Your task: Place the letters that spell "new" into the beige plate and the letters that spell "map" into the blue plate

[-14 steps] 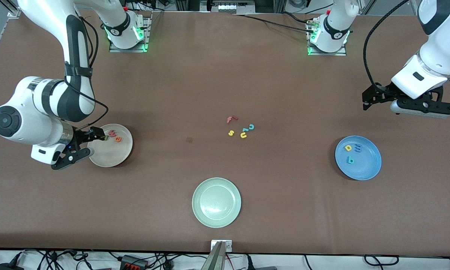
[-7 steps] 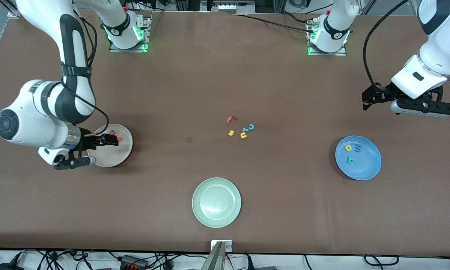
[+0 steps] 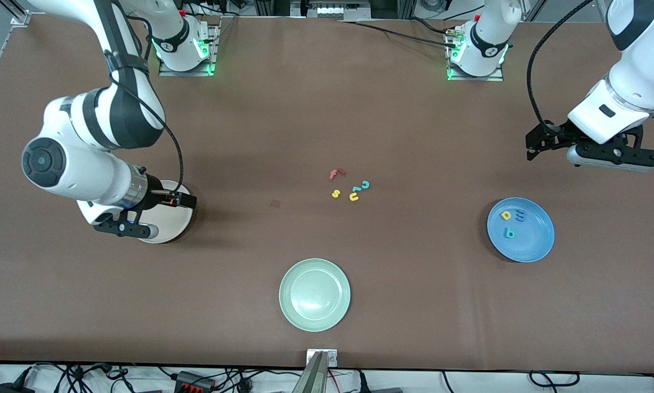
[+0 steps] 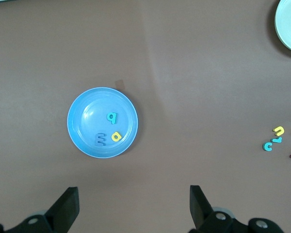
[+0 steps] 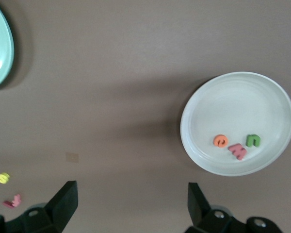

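Observation:
The beige plate (image 5: 233,99) holds the orange "e" (image 5: 220,141), the pinkish-red "w" (image 5: 237,151) and the green "n" (image 5: 253,140). In the front view my right arm hides these letters and part of the beige plate (image 3: 168,226). My right gripper (image 3: 187,201) hangs open and empty over that plate's rim, on the side toward the table's middle. The blue plate (image 3: 534,243) holds the yellow "a" (image 3: 505,215), the blue "m" (image 3: 520,215) and the teal "p" (image 3: 509,234). My left gripper (image 4: 134,204) waits open and empty over bare table beside the blue plate (image 4: 85,121).
A pale green plate (image 3: 315,295) lies near the table's front edge. In the middle of the table lie loose letters: a red "f" (image 3: 336,173), a yellow "s" (image 3: 335,193), a yellow "u" (image 3: 354,196) and a teal "c" (image 3: 365,185).
My right gripper has moved across the beige plate toward the table's middle, leaving the green "n" in the plate. The left arm has not moved.

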Available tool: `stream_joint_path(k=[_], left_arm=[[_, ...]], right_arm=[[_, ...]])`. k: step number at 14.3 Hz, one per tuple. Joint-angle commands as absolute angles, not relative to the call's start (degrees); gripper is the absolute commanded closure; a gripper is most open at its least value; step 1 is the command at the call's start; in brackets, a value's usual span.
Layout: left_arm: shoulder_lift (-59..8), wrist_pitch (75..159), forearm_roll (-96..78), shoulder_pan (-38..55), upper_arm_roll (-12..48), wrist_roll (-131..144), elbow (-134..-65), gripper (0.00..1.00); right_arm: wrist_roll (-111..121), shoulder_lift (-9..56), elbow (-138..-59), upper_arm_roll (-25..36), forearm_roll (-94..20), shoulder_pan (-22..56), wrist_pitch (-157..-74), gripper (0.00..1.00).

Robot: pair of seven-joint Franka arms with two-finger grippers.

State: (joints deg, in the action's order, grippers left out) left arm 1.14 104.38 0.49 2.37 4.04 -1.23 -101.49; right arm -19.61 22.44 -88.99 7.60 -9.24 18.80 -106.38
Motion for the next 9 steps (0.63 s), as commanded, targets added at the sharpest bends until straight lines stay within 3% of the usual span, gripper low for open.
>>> stream_joint_path(k=[1,9], left_arm=[[2.1,104.3,0.4,2.7,4.0,-1.8,-102.0,0.0],[2.1,104.2,0.4,2.6,3.9,-1.8,-102.0,0.0]], right_arm=[[-23.4,19.0,-88.4,2.0,-2.5,13.0,-105.2,0.0],[-8.4,9.2,-88.5,1.8,-0.4,-2.9,-100.9,0.0]])
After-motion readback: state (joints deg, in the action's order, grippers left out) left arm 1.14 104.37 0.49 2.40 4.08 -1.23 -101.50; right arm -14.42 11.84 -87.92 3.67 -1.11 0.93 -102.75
